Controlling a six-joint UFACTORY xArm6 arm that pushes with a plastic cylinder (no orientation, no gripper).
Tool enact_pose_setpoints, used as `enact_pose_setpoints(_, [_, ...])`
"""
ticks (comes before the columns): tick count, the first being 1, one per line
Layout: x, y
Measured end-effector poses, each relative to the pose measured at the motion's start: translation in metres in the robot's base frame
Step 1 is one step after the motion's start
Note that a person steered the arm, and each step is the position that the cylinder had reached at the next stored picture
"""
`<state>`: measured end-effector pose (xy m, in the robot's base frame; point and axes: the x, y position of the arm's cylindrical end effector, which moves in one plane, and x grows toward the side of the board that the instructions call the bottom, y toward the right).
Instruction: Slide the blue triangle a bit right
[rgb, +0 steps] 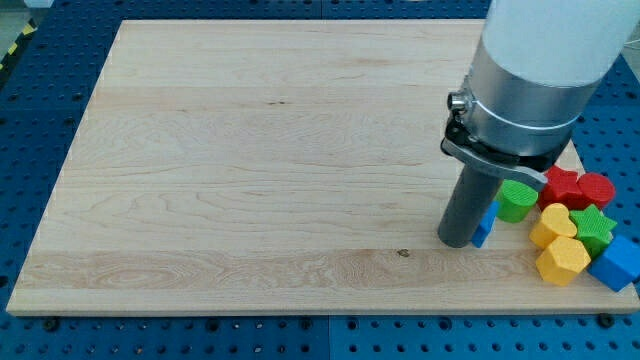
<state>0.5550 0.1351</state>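
Note:
The blue triangle (486, 226) lies near the board's lower right, mostly hidden behind my rod; only a thin blue sliver shows. My tip (458, 241) rests on the board, touching the triangle's left side. A green round block (516, 200) sits just right of the triangle.
A cluster sits at the board's right edge: a red star (561, 186), a red block (597, 188), a yellow heart-like block (553, 224), a green star (595, 227), a yellow hexagon (563, 261) and a blue cube (620, 263). The wooden board (260, 160) lies on a blue perforated table.

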Motion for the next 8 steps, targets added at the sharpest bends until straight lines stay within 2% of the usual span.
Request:
enact_pose_setpoints(1, [0.000,0.017])
enact_pose_setpoints(3, [-0.008,-0.020])
enact_pose_setpoints(4, [-0.029,-0.027])
enact_pose_setpoints(5, [-0.043,-0.013])
enact_pose_setpoints(7, [-0.043,0.036])
enact_pose_setpoints(8, [-0.043,0.042])
